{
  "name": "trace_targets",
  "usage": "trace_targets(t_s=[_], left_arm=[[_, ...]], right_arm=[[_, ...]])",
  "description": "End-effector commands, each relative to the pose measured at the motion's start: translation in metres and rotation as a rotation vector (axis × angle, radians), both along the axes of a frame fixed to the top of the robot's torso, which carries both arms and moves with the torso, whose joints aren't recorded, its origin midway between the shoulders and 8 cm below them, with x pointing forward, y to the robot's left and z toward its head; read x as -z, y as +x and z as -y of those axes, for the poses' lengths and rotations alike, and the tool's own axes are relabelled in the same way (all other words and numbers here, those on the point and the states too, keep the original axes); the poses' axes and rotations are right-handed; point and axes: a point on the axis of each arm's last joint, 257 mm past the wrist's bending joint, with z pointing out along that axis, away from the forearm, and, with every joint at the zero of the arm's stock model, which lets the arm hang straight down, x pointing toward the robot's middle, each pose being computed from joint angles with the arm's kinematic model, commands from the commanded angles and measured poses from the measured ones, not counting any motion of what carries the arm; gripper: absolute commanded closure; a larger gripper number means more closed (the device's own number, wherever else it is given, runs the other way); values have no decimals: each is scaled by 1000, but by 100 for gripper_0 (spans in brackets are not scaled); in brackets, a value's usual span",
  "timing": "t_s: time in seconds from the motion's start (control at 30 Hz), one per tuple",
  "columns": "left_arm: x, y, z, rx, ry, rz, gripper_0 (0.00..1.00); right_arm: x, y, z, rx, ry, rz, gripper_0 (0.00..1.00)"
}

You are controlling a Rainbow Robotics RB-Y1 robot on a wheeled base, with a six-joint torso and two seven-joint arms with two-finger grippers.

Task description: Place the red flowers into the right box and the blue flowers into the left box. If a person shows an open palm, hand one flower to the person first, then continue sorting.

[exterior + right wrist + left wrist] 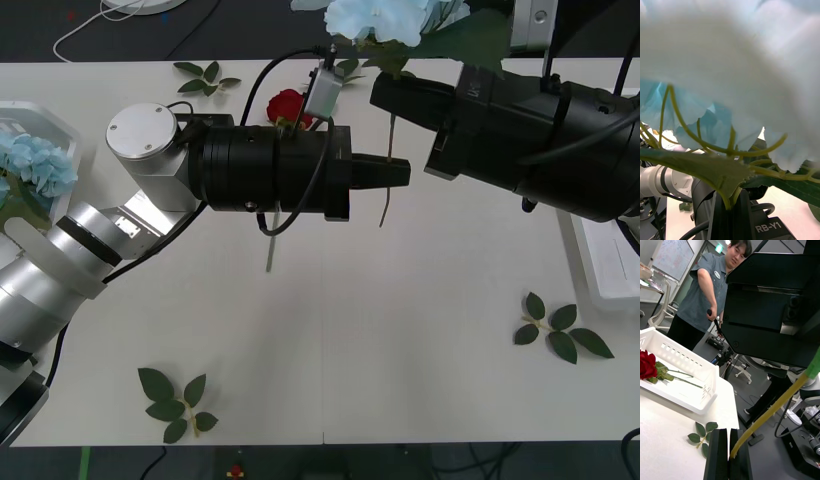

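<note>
A pale blue flower [375, 18] hangs over the middle back of the table, with my right gripper [385, 92] shut on it just below the bloom. In the right wrist view its petals [730, 56] and leaf [703, 165] press close. Its thin stem [384, 200] hangs down past my left gripper [405, 172], which reaches in from the left. The left gripper's black fingers [720, 453] are shut on that stem [767, 416]. One red flower [288, 105] lies on the table behind my left arm. Another red flower [646, 365] lies in the right box [688, 363]. The left box [60, 125] holds a blue flower [35, 165].
Loose leaf sprigs lie at the front left [178, 400], at the right [560, 330] and at the back [208, 78]. The right box's wall [600, 260] shows under my right arm. A white cable lies beyond the table's back edge.
</note>
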Motion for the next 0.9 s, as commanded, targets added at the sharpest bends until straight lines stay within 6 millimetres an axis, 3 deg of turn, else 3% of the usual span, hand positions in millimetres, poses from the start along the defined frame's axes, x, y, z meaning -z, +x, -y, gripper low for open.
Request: trace_targets(t_s=[0.03, 0.07, 0.1, 0.17, 0.2, 0.9], left_arm=[[-15, -4, 1, 11, -8, 91, 100], [-15, -4, 0, 10, -8, 91, 100], [-15, -5, 0, 11, -8, 91, 100], [-15, -4, 0, 8, -9, 91, 100], [-15, -4, 0, 8, -9, 91, 100], [-12, 1, -7, -5, 5, 91, 100]], right_arm=[[-11, -15, -8, -29, 27, 34, 100], [-11, -15, -9, -30, 26, 33, 100], [-11, -15, -9, -31, 28, 29, 86], [-11, -14, -8, -29, 30, 29, 12], [-11, -14, -8, -26, 32, 30, 0], [-13, -13, -7, -23, 34, 28, 0]])
